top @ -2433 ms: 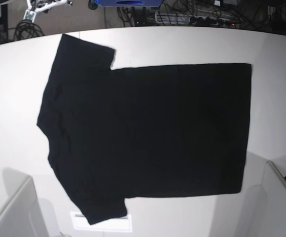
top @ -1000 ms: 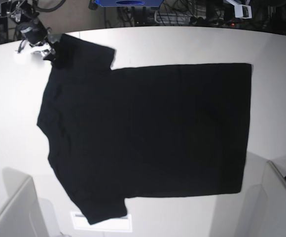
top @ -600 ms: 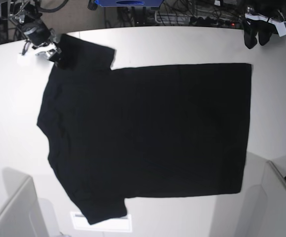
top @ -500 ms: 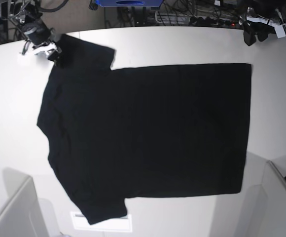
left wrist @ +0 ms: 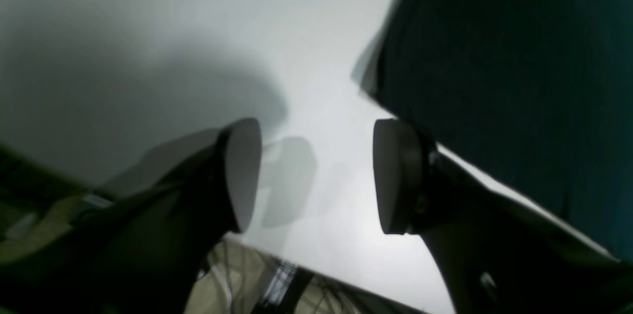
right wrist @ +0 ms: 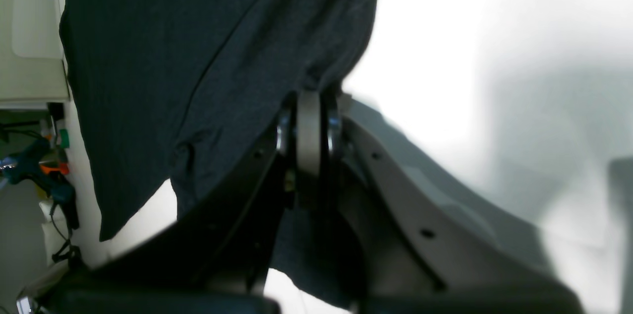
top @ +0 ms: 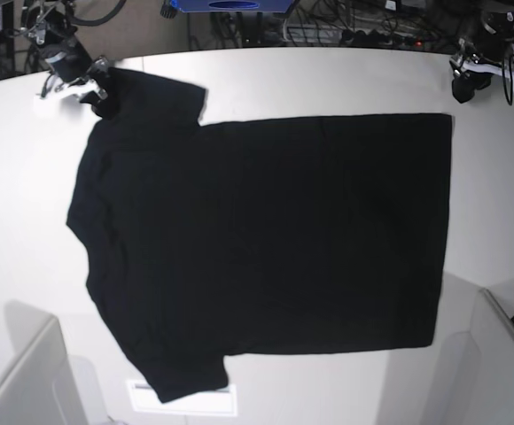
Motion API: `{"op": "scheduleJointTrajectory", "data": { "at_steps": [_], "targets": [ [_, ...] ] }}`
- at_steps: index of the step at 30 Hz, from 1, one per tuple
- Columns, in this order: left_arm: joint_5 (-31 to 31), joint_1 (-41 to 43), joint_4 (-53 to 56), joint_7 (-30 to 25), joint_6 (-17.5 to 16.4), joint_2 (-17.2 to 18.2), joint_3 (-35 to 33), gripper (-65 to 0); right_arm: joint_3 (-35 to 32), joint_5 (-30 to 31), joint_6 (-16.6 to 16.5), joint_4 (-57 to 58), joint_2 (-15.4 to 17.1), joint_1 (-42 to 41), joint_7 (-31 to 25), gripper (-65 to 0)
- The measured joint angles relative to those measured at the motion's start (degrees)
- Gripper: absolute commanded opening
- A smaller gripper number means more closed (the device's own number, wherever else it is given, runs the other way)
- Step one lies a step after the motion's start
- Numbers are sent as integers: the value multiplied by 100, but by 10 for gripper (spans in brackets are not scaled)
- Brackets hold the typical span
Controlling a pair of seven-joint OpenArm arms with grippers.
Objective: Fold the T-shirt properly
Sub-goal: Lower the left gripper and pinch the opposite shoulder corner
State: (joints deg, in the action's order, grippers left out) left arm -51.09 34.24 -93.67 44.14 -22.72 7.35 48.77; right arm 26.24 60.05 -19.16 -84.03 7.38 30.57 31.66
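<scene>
Two grippers work at the far edge of the black T-shirt (top: 257, 239), which lies spread flat and plain side up on the white bench (top: 328, 75), its sleeves at the base view's left and its hem at that view's right. The right gripper (top: 97, 84) sits at the shirt's far sleeve corner; in the right wrist view its jaws are closed, with the sleeve's dark cloth (right wrist: 212, 57) bunched against the pressed-together pads (right wrist: 309, 141). The left gripper (top: 463, 86) hangs just beyond the shirt's far hem corner. In the left wrist view its jaws stand apart over bare bench, holding nothing, with the shirt's edge (left wrist: 494, 57) just beside one pad (left wrist: 395, 175).
</scene>
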Motion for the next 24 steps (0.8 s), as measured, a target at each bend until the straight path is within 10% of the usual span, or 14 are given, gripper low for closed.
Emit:
{"op": "scheduleJointTrajectory", "data": {
  "at_steps": [11,24],
  "targets": [
    [1198,-1198,79,647,302,-249,-22,-313,0,-2,0,0,2,-2,2,-650],
    [1005,-1405,396,343,278,-254,-573,-316,0,-2,0,0,2,-4,7,-650]
  ]
}}
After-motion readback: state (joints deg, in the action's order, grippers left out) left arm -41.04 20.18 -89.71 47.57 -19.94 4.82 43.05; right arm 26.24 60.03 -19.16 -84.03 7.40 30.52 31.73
